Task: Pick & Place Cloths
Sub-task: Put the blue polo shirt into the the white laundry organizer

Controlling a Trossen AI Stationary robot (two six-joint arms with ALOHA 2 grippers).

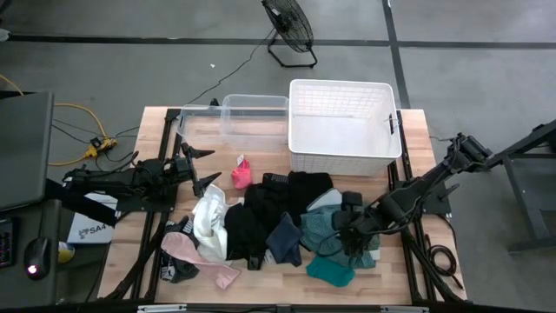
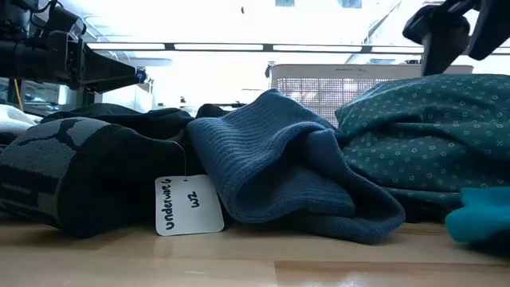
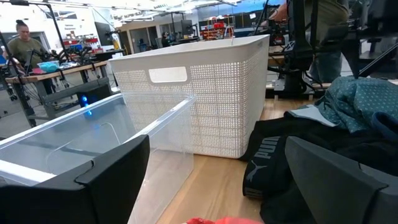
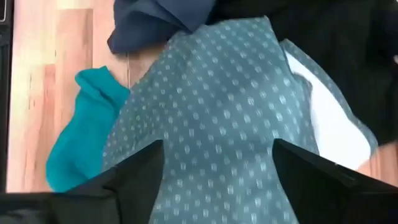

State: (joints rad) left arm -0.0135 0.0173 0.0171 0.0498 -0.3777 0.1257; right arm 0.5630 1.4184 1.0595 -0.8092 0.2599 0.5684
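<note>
Teal dotted cloth [image 4: 211,118] under open right claw [image 4: 217,168]

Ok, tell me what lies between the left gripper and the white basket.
In the high view, a pink cloth and bare tabletop lie between the left gripper and the white basket.

From my station I count one white slatted plastic basket [image 1: 344,127] at upper centre-right of the overhead frame and two clear plastic bins [image 1: 234,119] side by side just left of it. I see two dark robot arms, one at each side edge. The heap of soft fabric cloths [image 1: 269,228] across the lower middle overlaps too much for a firm total; by colour I make out one small bright pink piece [image 1: 241,175], one plain teal piece [image 1: 331,271], one dotted teal-green piece [image 4: 211,124], one navy ribbed piece [image 2: 279,159], and several black ones. One white handwritten paper tag [image 2: 188,205] shows in the table-level frame.
</note>
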